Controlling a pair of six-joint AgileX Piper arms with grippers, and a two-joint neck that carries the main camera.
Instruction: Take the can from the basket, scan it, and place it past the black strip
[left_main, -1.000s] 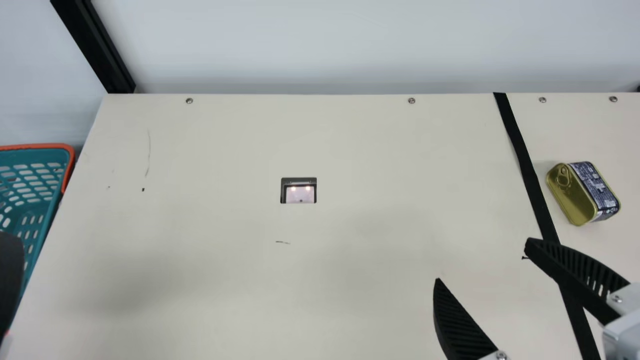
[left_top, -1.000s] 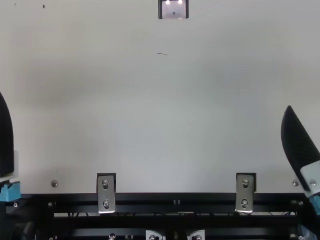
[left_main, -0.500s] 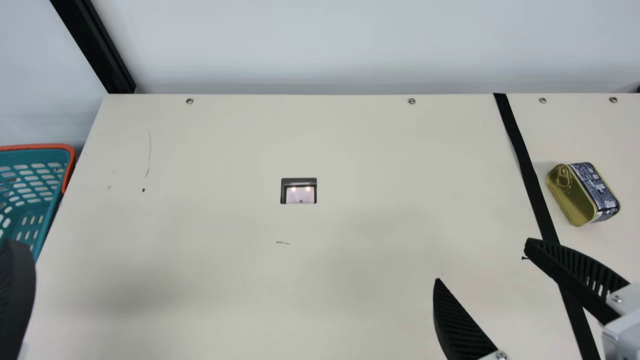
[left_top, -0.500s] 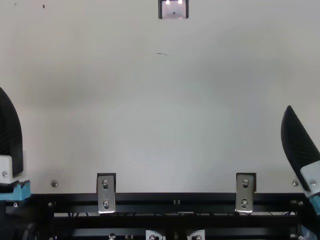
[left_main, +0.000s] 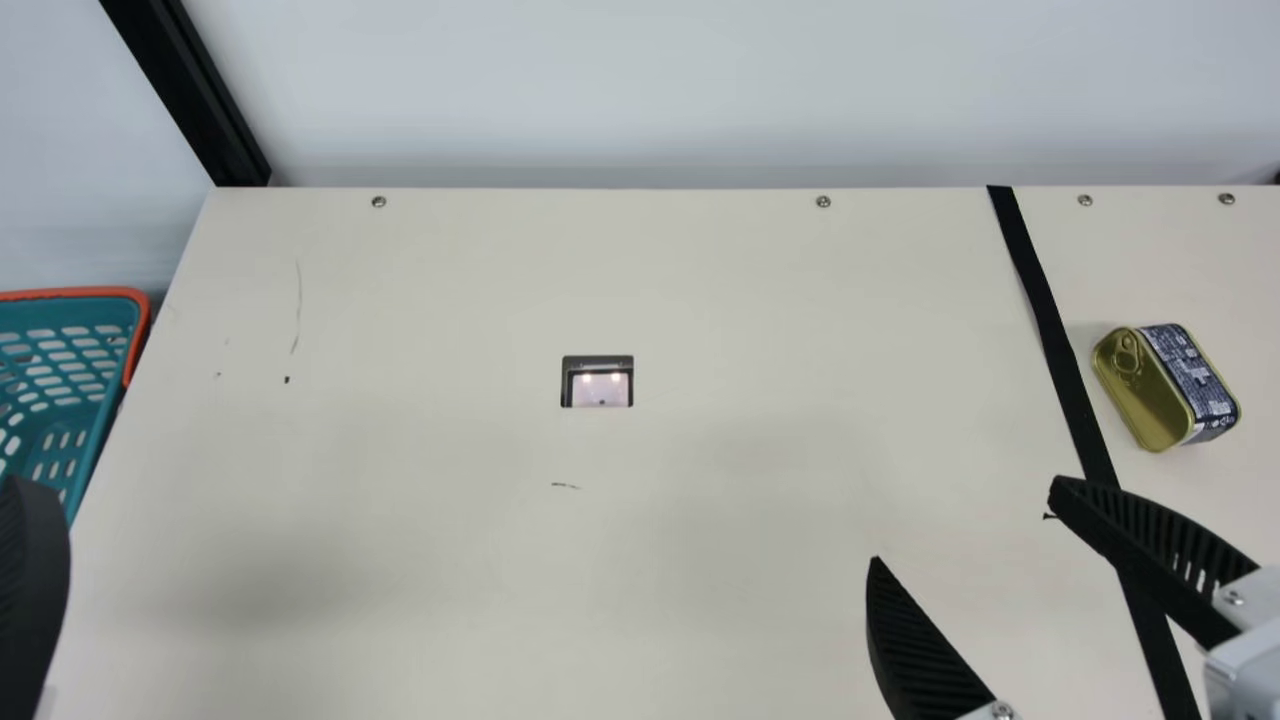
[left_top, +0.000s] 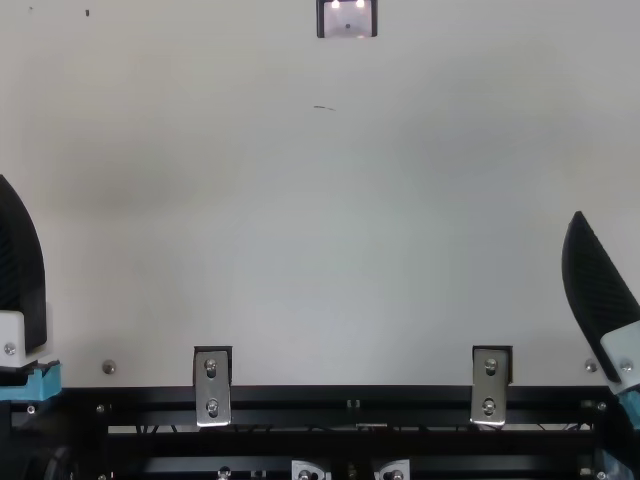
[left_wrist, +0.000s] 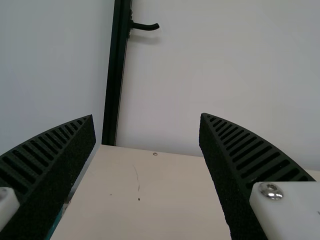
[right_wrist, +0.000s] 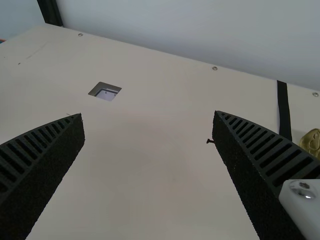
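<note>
Can (left_main: 1165, 388) past black strip (left_main: 1082, 420) | left claw (left_main: 30, 590) spread apart | right claw (left_main: 965, 520) spread apart

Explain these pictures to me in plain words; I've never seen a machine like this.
This is a two-armed robot at a cream table. The main view comes from a camera on a neck between the arms, the top view from a fixed camera above, and each wrist view from a camera on that arm.

The left gripper and right gripper are its hands: two black ribbed fingers each, both spread open and holding nothing.

On the table, a gold-coloured can with a dark label rests to the right of the black strip. The small lit window set into the middle is probably the scanner. A teal basket with an orange rim is at the left edge.
</note>
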